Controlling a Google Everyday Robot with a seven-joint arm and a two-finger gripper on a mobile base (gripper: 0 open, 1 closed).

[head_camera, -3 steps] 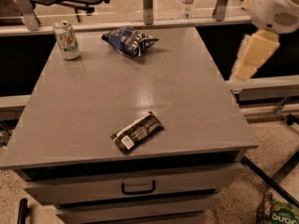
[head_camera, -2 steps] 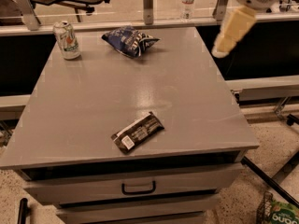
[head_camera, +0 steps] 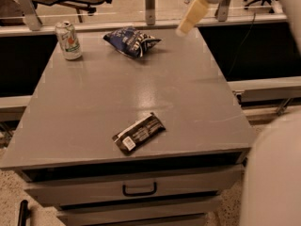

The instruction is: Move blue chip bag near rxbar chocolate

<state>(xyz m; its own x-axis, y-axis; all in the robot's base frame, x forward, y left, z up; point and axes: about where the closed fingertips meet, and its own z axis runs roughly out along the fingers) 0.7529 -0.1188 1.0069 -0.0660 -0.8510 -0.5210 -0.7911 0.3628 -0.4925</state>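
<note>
Here's the gripper, up at the far side of the grey table, hanging in the air over the back edge, right of centre. It's pale, tilted, with its tip pointing down and to the left; whether it's open or closed, I cannot tell from this angle. Just left of that tip, apart from it, sits the blue chip bag, crumpled and puffy, lying flat on the top close to the far edge but fully on the surface. Further left, near the far left corner, a soda can stands upright, well apart from the bag. Now down to the near side: the rxbar chocolate lies diagonally, a little left of centre, its white label end turned toward the front left, close to the front edge yet wholly on the table. Between bag and bar runs a broad stretch of bare tabletop, and the whole right half is open right out to the right edge. Below the front edge, a drawer with a dark handle. A white bulk of the robot's body fills the lower right corner of the view, beside the table's front right corner.
</note>
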